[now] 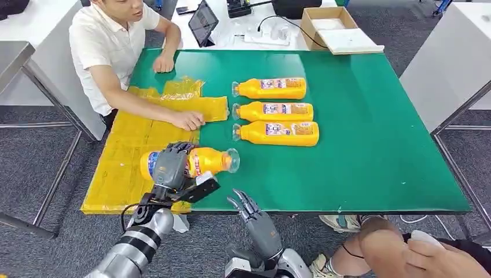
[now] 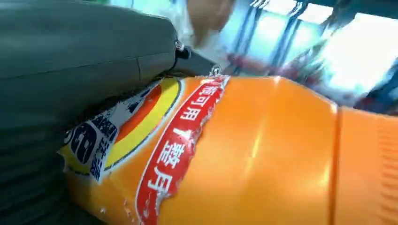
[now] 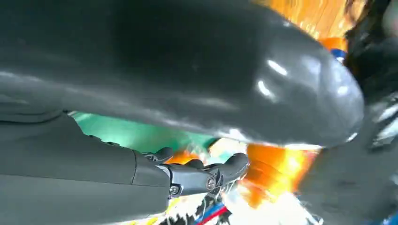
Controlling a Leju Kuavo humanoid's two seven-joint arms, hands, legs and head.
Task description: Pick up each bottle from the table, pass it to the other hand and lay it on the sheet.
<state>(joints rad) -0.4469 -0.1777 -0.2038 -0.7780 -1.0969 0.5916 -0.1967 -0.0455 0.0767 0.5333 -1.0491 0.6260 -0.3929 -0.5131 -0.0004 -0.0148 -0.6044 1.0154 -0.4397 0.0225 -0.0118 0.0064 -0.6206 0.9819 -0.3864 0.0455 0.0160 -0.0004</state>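
Centrally, lower left of head view: bottle gripped sideways by left hand, held over yellow sheet edge. Right hand held empty, fingers spread, below table edge. Three bottles left at table centre. Risk judged: round body may roll off sheet on release, or person's hand may be struck.

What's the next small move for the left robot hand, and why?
Probably lower the bottle onto the yellow sheet and let go. The left robot hand grips it on its side at the sheet's edge, partly over the sheet, while the right robot hand is open and apart from it, so the handover looks finished.
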